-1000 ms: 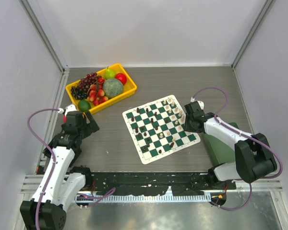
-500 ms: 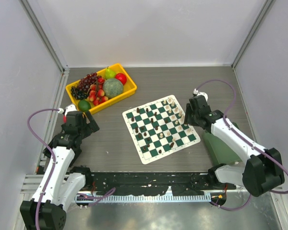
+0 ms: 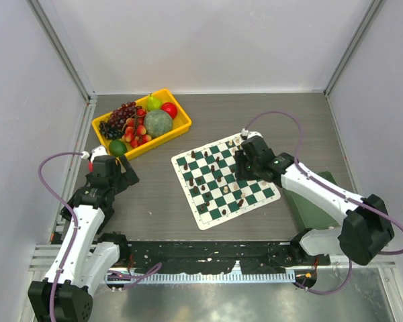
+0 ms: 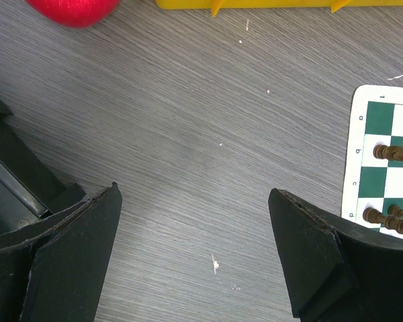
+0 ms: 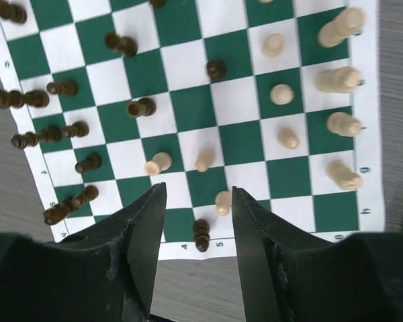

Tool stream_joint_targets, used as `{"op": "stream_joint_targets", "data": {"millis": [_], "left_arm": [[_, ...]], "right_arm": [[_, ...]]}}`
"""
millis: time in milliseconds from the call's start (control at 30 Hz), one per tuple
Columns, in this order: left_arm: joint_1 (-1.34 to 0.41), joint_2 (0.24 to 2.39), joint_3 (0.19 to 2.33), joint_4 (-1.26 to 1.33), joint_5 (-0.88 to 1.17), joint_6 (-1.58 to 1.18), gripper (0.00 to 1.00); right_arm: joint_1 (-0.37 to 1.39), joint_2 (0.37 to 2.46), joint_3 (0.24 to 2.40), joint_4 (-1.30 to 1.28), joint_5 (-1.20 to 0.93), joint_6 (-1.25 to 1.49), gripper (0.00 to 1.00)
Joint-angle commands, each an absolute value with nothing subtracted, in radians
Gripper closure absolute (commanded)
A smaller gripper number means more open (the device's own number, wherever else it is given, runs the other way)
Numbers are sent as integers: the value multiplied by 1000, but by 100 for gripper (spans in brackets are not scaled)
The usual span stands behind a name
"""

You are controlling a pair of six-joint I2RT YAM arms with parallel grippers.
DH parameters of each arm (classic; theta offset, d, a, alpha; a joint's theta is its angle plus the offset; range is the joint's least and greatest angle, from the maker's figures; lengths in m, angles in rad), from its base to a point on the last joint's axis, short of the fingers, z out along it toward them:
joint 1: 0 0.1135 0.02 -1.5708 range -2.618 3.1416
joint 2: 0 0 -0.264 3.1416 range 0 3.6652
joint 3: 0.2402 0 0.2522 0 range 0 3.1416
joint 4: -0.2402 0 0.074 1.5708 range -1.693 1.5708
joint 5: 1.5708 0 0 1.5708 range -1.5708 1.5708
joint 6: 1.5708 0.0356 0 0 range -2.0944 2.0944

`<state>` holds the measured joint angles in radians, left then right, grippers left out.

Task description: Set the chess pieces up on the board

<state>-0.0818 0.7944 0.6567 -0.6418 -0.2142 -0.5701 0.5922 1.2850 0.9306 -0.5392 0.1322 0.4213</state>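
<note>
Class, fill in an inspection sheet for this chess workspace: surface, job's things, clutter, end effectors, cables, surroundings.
Surface: grey wood-grain table, a few pale specks.
Job's things: green-and-white board lying at an angle; cream pieces and dark pieces stand on it, some mixed mid-board.
Clutter: yellow bin of toy fruit; green tray under the right arm.
End effectors: left end effector open over bare table, empty; right end effector open above the board, gripping nothing.
Cables: one purple cable loop per arm.
Surroundings: pale walls; metal rail at the near edge.
</note>
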Motion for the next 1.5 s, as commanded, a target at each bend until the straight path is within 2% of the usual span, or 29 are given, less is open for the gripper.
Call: {"op": "stream_joint_targets", "data": {"millis": [0,500,1167,1300,1467], "left_arm": [[-77,787,675,-611,-207,-577,1],[-77,776,673,-618,-218,-575,1],[-78,781,670,-624,-230,-568,1],[-77,778,669,-626,-233,-566,1],[-77,782,670,-626,-232,-563,1]], "right_arm": [[676,1339,988,-522,121,451,50],[778,1557,1075,-541,123,437,56],[785,1658,1106,-549,121,433,62],[785,1661,1108,-549,121,433,67],[785,1666,1108,-557,123,434,68]]}}
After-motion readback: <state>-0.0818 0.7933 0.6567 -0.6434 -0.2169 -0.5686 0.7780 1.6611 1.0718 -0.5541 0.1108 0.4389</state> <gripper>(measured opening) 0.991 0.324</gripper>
